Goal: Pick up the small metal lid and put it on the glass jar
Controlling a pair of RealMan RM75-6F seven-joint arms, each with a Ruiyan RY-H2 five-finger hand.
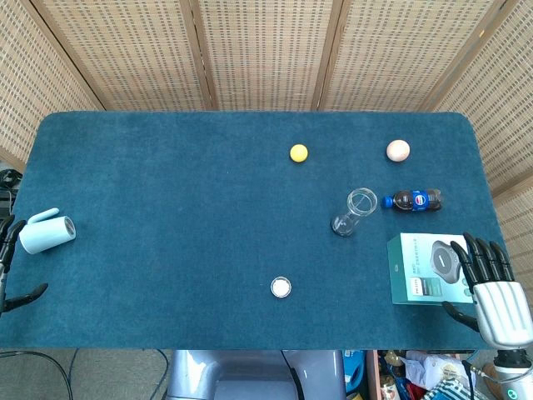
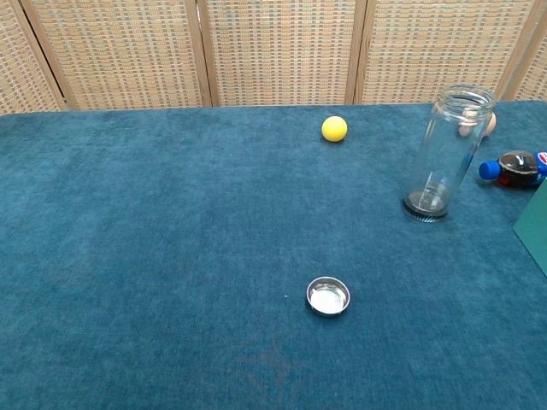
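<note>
A: Going left to right, the left hand point(image 1: 10, 265) shows only as dark fingers at the table point(image 1: 166, 250) edge in the head view, beside a pale blue cup point(image 1: 47, 232) lying on its side. That hand is spread open; nothing seems to be in it.

B: And the small metal lid point(image 2: 328, 295)?

A: It lies near the front edge, roughly mid-table, hollow side up, touched by nothing. The glass jar point(image 2: 444, 154) stands upright to its right and further back, mouth uncovered.

B: So the task has not begun?

A: That is the fair reading: the pick-up is the step in hand. The right hand point(image 1: 491, 287) hovers at the near right corner, fingers spread and empty, over a teal box point(image 1: 425, 268). It looks the nearer one, so it would have to travel left to the lid and pinch the thin rim, which sits low on the cloth.

B: Anything else?

A: A yellow ball point(image 1: 298, 152), a pinkish ball point(image 1: 398, 150) and a small cola bottle point(image 1: 413, 200) lie behind the jar. The chest view shows neither hand and cuts off the box and bottle.
</note>
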